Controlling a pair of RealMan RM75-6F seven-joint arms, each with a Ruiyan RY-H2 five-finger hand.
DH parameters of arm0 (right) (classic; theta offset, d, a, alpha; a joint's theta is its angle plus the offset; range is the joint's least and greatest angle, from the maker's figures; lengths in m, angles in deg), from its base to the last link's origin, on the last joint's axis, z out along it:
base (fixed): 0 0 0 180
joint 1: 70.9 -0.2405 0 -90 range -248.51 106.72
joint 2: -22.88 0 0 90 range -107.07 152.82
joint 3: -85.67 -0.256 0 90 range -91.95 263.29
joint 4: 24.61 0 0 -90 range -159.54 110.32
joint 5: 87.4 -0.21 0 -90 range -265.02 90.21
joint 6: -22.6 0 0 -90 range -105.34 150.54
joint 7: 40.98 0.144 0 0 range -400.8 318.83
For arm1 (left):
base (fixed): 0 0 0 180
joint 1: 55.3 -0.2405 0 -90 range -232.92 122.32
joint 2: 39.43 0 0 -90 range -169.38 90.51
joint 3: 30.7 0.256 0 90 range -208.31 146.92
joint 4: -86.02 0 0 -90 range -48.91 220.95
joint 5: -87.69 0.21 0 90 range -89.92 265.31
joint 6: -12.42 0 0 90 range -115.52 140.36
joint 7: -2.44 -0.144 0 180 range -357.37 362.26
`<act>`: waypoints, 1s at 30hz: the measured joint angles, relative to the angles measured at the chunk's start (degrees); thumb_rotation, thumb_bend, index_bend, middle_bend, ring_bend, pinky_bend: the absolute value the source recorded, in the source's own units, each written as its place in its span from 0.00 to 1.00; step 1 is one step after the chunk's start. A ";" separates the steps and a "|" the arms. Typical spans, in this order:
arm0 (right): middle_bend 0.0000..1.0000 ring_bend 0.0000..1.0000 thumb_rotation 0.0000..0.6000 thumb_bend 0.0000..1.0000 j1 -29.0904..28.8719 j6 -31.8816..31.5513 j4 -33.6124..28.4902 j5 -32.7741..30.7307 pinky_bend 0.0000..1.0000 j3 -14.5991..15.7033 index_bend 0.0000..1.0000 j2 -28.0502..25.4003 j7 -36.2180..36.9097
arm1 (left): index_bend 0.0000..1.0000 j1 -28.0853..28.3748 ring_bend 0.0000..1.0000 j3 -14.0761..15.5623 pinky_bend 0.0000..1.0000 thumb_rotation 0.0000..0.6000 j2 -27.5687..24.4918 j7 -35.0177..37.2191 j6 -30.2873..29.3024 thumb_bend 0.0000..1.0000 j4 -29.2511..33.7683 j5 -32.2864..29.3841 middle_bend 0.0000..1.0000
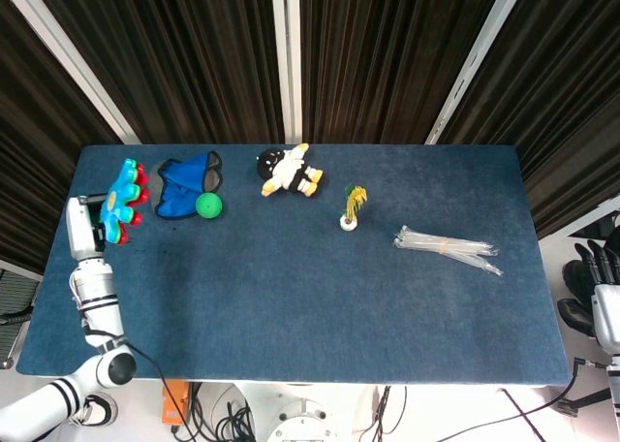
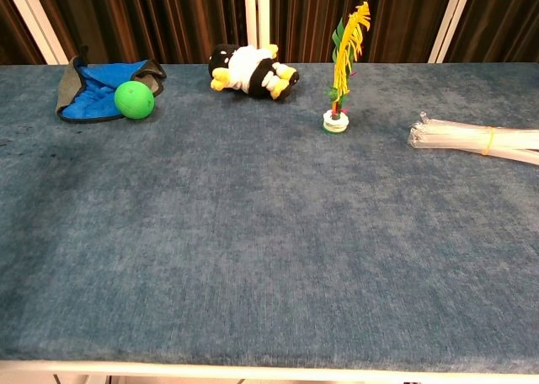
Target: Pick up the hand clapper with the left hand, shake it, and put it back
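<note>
In the head view, at the left edge of the frame, the left hand (image 1: 79, 227) is gripping the clapper (image 1: 122, 203) with its fingers, holding it over the tabletop's (image 1: 310, 297) upper left corner, just left of the blue cloth (image 1: 184, 185) and green ball (image 1: 208, 205); the chest view is showing neither hand nor clapper. The right hand (image 1: 593, 285) is hanging off the tabletop at the right edge of the frame, holding nothing, but I cannot tell whether its fingers are spread or curled. Along the top of the tabletop are lying a plush toy (image 1: 288, 171), a small feathered toy (image 1: 353, 207) standing upright, and a bundle of clear straws (image 1: 448, 249) at right.
</note>
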 measured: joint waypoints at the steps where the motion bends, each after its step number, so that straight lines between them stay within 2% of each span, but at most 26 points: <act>1: 0.00 0.00 1.00 0.22 -0.07 0.20 -0.06 -0.09 0.00 0.03 0.00 0.04 -0.08 | 1.00 -0.15 1.00 -1.07 1.00 1.00 0.03 0.70 0.15 0.58 0.84 -1.52 1.00; 4: 0.00 0.00 1.00 0.22 -0.21 0.51 -0.09 -0.28 0.00 0.07 0.00 0.14 -0.21 | 1.00 -0.80 1.00 -4.89 1.00 1.00 -0.34 3.45 2.06 0.58 4.31 -7.85 1.00; 8: 0.00 0.00 1.00 0.22 -0.27 0.77 0.08 -0.45 0.00 0.13 0.00 0.19 -0.16 | 1.00 -1.96 1.00 -10.75 1.00 1.00 -2.24 7.07 7.46 0.58 9.17 -18.61 1.00; 11: 0.00 0.00 1.00 0.22 -0.30 0.93 0.18 -0.53 0.00 0.20 0.00 0.25 -0.09 | 1.00 -2.50 1.00 -14.23 1.00 1.00 -3.96 8.89 11.44 0.58 11.52 -23.69 1.00; 13: 0.00 0.00 1.00 0.22 -0.30 0.90 0.22 -0.49 0.00 0.24 0.00 0.29 -0.05 | 1.00 -2.50 1.00 -14.55 1.00 1.00 -4.26 8.99 12.23 0.59 11.61 -24.09 1.00; 15: 0.00 0.00 1.00 0.22 -0.27 0.84 0.26 -0.47 0.00 0.25 0.00 0.33 -0.01 | 1.00 -2.34 1.00 -13.52 1.00 1.00 -4.32 8.78 12.00 0.61 10.92 -21.96 1.00; 19: 0.00 0.00 1.00 0.22 -0.22 0.88 0.32 -0.48 0.00 0.35 0.00 0.30 0.05 | 1.00 -1.66 1.00 -9.12 1.00 1.00 -4.21 8.28 10.99 0.62 7.40 -11.80 1.00; 22: 0.00 0.00 1.00 0.22 -0.23 0.99 0.44 -0.53 0.00 0.39 0.00 0.30 0.17 | 1.00 -0.95 1.00 -3.75 1.00 1.00 -4.03 6.94 9.48 0.63 2.93 -0.65 1.00; 25: 0.00 0.00 1.00 0.22 -0.28 1.24 0.62 -0.61 0.00 0.45 0.00 0.36 0.30 | 1.00 0.38 1.00 2.73 1.00 1.00 -3.92 3.94 7.77 0.63 -3.72 11.54 1.00; 26: 0.00 0.00 1.00 0.22 -0.30 1.32 0.68 -0.63 0.00 0.46 0.00 0.39 0.34 | 1.00 1.31 1.00 6.36 1.00 1.00 -3.96 1.80 7.14 0.63 -7.64 17.52 1.00; 28: 0.00 0.00 1.00 0.22 -0.36 1.48 0.81 -0.61 0.00 0.53 0.00 0.44 0.47 | 1.00 2.45 1.00 10.37 1.00 1.00 -4.15 -0.67 6.90 0.63 -11.43 23.13 1.00; 30: 0.00 0.00 1.00 0.22 -0.38 1.57 0.93 -0.61 0.00 0.56 0.00 0.48 0.58 | 1.00 4.35 1.00 16.17 1.00 1.00 -4.79 -4.64 7.48 0.63 -16.13 29.49 1.00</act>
